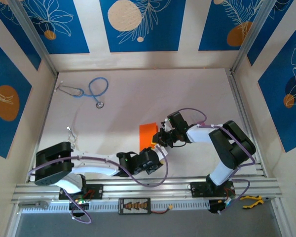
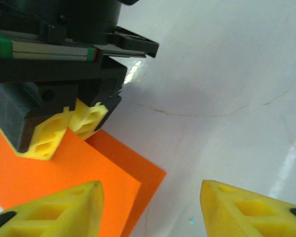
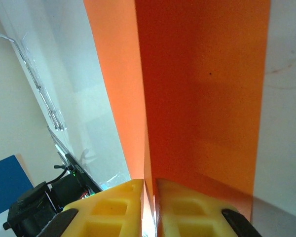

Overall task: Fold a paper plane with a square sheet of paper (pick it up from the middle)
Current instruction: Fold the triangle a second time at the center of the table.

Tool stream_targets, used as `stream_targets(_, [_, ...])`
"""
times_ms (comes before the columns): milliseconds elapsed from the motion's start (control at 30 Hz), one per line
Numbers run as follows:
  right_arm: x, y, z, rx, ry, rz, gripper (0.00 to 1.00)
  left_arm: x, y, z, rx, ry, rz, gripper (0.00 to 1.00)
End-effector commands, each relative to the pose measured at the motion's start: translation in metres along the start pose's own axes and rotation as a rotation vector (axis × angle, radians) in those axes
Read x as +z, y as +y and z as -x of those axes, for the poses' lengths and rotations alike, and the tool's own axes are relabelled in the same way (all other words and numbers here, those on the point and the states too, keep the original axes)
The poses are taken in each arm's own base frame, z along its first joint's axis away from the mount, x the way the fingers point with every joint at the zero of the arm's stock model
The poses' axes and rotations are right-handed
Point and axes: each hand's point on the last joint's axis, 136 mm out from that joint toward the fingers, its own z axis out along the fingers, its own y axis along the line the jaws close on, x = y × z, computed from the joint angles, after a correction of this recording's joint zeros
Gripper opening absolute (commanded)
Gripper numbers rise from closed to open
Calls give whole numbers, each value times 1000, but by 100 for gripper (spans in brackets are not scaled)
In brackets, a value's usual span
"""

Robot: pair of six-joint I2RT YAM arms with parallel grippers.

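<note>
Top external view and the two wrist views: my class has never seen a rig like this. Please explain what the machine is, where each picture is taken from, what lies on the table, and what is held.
The machine is two robot arms bolted side by side at the near edge of a white table. The top view looks down from above and behind them. Each wrist view comes from a camera on one arm, looking past that arm's own yellow fingers. On the table lie a folded sheet of orange paper and, at the far left, a blue stethoscope. The right tool is shut on the paper's edge. The left tool stands open at the paper, holding nothing.
</note>
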Motion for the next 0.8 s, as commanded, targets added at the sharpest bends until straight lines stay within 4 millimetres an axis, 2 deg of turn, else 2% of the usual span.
stream_targets(0, [-6, 10, -2, -16, 15, 24, 15, 3, 14, 2, 58, 21, 113, 55])
stream_targets(367, [-6, 11, -2, -16, 17, 27, 16, 16, 20, -7, 92, 76, 185, 52])
stream_targets(500, [-8, 13, -1, -19, 12, 28, 16, 20, 17, -10, 84, 95, 177, 43])
stream_targets(667, [-8, 11, -2, -16, 13, 22, 16, 21, 16, -9, 69, 96, 171, 23])
stream_targets(767, [-8, 10, -2, -16, 10, 20, 16, 20, 16, -9, 67, 95, 166, 14])
